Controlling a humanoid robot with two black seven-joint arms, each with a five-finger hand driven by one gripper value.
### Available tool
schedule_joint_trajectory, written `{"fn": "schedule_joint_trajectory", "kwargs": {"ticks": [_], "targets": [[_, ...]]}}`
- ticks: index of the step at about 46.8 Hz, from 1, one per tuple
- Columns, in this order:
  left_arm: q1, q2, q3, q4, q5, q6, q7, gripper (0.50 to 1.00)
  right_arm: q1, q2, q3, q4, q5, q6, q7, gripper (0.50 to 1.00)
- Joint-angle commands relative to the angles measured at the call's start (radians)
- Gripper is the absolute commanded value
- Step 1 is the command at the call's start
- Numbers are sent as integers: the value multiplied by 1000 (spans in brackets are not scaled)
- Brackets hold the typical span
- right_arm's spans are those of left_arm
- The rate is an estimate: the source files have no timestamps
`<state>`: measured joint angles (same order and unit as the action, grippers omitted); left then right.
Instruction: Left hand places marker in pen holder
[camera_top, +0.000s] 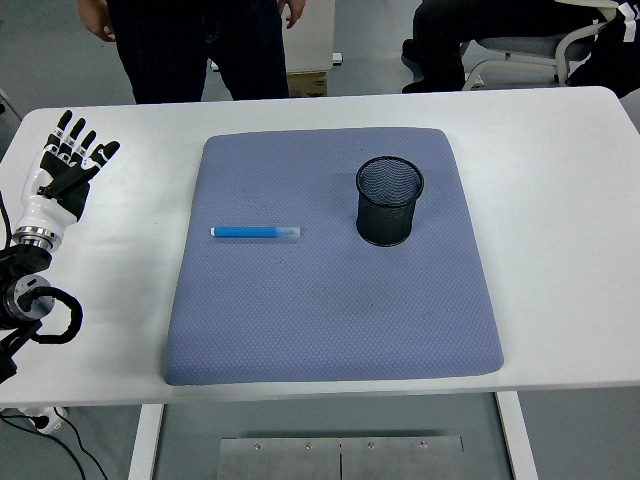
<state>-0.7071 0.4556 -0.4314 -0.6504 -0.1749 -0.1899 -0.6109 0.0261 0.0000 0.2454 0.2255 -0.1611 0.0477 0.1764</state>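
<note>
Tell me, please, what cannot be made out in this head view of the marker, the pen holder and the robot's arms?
- Pen holder: its floor is lost in dark mesh, so whether anything lies inside cannot be told.
- Marker: any print is too small to read.
- Left hand: open on the table; its arm is cut off by the left edge.
- Right arm: out of view.
- Two people at the top: cut off by the upper edge.

From my seat I see the left hand (66, 165) over the white table (560, 190) near its left edge, fingers spread, holding nothing. The blue marker (256, 232) lies flat on the grey-blue mat (330, 320), well apart from the hand. The black mesh pen holder (389, 200) stands upright to its right, seemingly empty. A person (195, 45) stands beyond the far edge.
</note>
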Motion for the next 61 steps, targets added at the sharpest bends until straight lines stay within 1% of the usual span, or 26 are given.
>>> {"fn": "schedule_joint_trajectory", "kwargs": {"ticks": [1, 14, 19, 39, 51, 61], "targets": [[3, 0, 0, 0, 0, 1, 0, 1000, 0, 0, 0, 0, 0, 0, 0, 1000], [3, 0, -1, 0, -3, 3, 0, 1000, 0, 0, 0, 0, 0, 0, 0, 1000], [3, -15, -3, 0, -5, 4, 0, 1000, -2, 0, 0, 0, 0, 0, 0, 1000], [5, -2, -3, 5, 8, 0, 0, 1000, 0, 0, 0, 0, 0, 0, 0, 1000], [21, -12, -7, 3, 8, -3, 0, 1000, 0, 0, 0, 0, 0, 0, 0, 1000], [5, -2, 2, 0, 11, 15, 0, 1000, 0, 0, 0, 0, 0, 0, 0, 1000]]}}
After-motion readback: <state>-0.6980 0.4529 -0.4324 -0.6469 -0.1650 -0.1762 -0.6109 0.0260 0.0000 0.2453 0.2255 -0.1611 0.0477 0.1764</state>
